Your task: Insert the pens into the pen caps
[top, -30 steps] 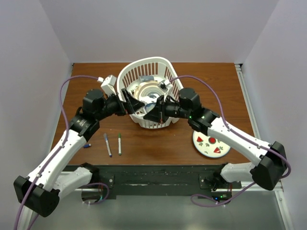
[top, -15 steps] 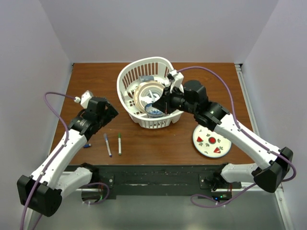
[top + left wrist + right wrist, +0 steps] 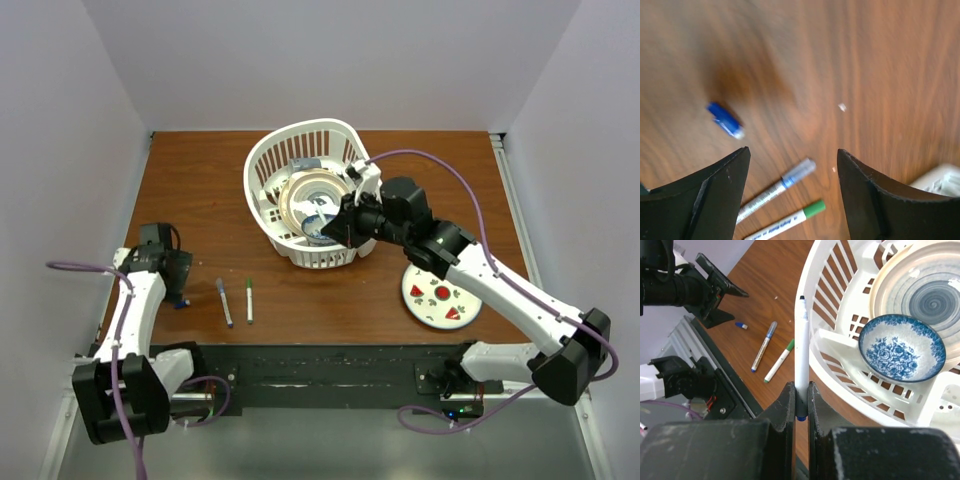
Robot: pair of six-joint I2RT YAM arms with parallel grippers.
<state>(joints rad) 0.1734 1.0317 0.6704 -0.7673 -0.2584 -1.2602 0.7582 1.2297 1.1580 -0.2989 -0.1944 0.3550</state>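
Observation:
My right gripper is shut on the lower end of a white pen, which stands upright with its bare dark tip up. In the top view the right gripper is over the basket's near rim. Two more pens lie side by side on the table: one with a greyish cap, one with a green cap. A loose blue cap lies left of them. My left gripper is open and empty, above the table near the blue cap.
A white slatted basket holds a cream plate and a blue floral bowl. A small strawberry-print plate sits at the right. A black rail runs along the near edge.
My left arm has drawn back from the basket to the table's left side, near the blue cap. My right gripper has stayed by the basket's near rim, holding the pen.

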